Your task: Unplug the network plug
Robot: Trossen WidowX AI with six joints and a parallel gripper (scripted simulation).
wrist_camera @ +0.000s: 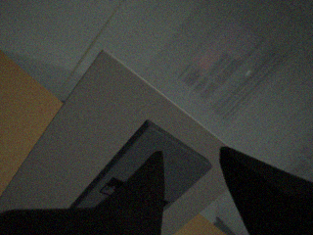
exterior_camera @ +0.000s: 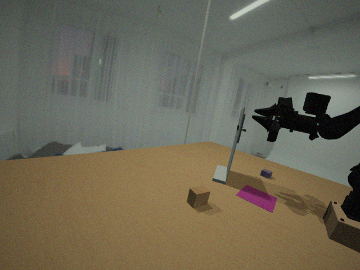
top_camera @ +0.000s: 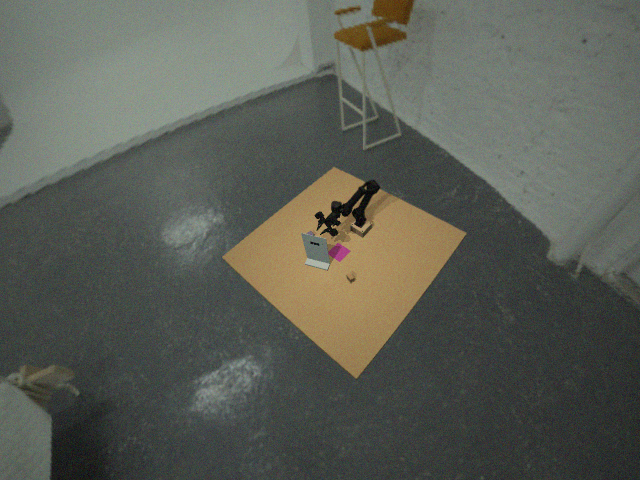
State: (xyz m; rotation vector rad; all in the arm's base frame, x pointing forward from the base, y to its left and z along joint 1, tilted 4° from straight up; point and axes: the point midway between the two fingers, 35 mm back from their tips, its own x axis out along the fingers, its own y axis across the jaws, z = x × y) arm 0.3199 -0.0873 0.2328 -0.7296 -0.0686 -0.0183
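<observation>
The grey upright panel (top_camera: 311, 253) (exterior_camera: 234, 146) (wrist_camera: 73, 132) stands on its light foot. The small dark plug (exterior_camera: 243, 130) (wrist_camera: 115, 184) sticks out of the panel's robot side, on the dark socket plate (wrist_camera: 163, 147); in the wrist view my left finger partly covers that area, and the tab cannot be made out. My gripper (top_camera: 321, 231) (exterior_camera: 253, 113) (wrist_camera: 191, 156) is partly open and empty, in front of the panel and a little higher than the plug, touching nothing that I can see. The magenta square (top_camera: 339, 252) (exterior_camera: 257, 198) lies on the table, partly in shadow.
A brown block (top_camera: 351, 277) (exterior_camera: 198, 197) lies on the table beyond the square from the arm. A small purple block (top_camera: 310, 234) (exterior_camera: 266, 173) lies near the panel on the robot's side. The arm's base block (top_camera: 361, 229) (exterior_camera: 343, 229) is behind the square.
</observation>
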